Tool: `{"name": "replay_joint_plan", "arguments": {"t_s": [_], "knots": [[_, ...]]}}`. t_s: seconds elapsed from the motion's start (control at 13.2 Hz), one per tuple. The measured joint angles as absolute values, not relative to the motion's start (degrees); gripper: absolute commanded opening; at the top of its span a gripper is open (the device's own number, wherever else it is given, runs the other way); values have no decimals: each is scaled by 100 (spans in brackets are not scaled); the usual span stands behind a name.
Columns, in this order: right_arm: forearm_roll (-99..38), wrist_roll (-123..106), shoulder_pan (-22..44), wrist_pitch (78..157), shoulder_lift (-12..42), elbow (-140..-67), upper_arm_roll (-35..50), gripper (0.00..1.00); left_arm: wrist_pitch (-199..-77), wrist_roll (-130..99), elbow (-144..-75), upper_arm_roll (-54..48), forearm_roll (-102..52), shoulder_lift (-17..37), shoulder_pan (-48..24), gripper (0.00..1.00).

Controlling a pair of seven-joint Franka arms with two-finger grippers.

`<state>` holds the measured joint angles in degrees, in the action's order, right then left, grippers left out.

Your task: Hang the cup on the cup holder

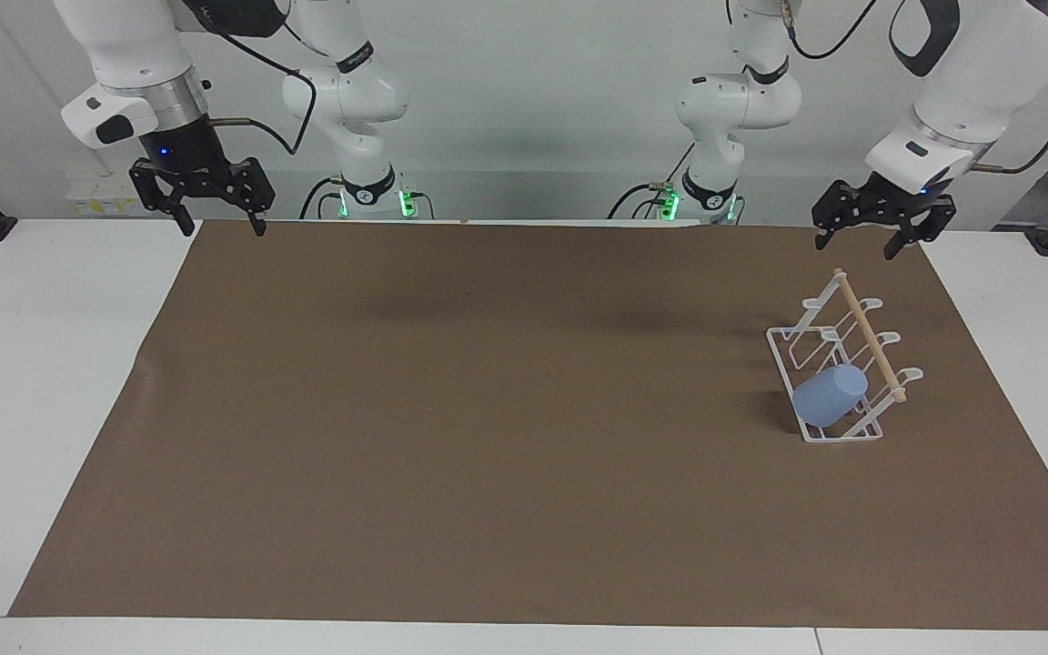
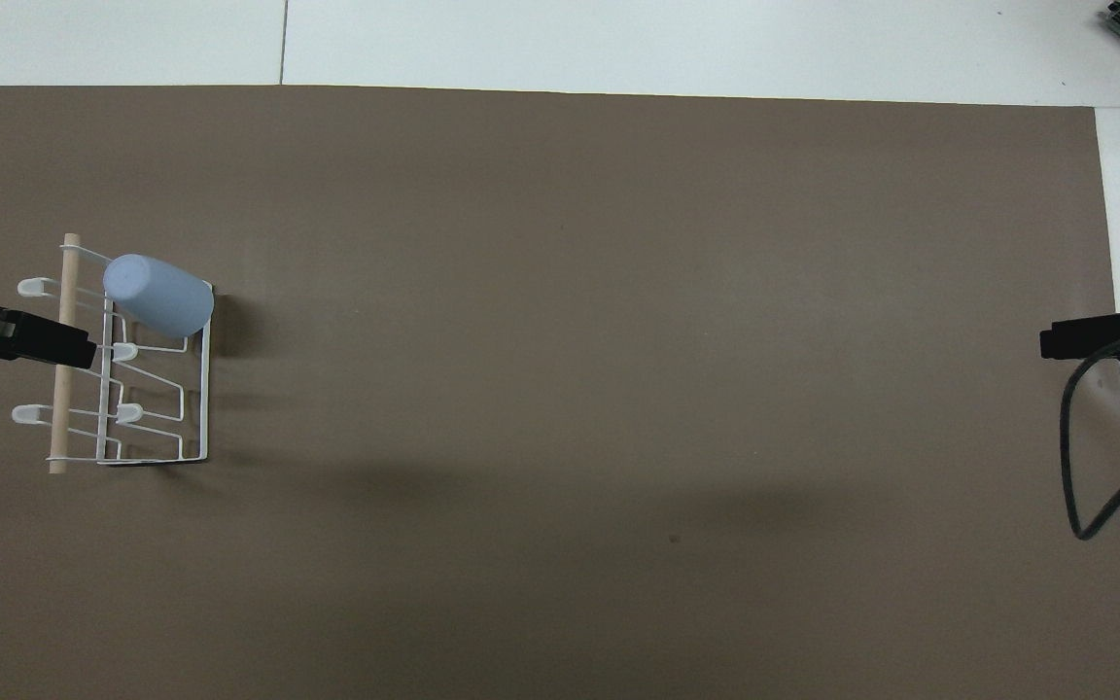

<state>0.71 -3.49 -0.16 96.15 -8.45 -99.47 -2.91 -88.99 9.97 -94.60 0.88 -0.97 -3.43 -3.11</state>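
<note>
The brown mat (image 1: 488,428) is unoccupied across its middle and toward the right arm's end, and passage there is unobstructed. One obstacle is found near the edge at the left arm's end: the cup holder (image 1: 838,364), with the cup (image 1: 829,397) seated on its prong farthest from the robots. A bare strip is left around the rack.

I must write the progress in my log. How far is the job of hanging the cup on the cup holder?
It looks done: the cup sits tilted on a prong of the cup holder, at its end farthest from the robots. Nothing is in hand: the left gripper hangs open and empty over the mat's edge by the holder. The right gripper waits open at its own end. Nothing visible is left, except perhaps parking the arms.
</note>
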Motion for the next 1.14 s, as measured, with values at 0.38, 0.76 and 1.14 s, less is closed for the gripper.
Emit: {"name": "replay_joint_plan", "arguments": {"t_s": [0.38, 0.76, 1.14], "knots": [[71, -349, -16, 9614, -845, -9947, -291, 100, -8568, 998, -8794, 379, -106, -15, -452, 100], [71, -349, -16, 9614, -845, -9947, -291, 100, -8436, 998, -8756, 379, -112, 2, -494, 100], [71, -349, -16, 9614, -845, -9947, -291, 100, -8362, 722, -8756, 376, -116, 0, -502, 100]]}}
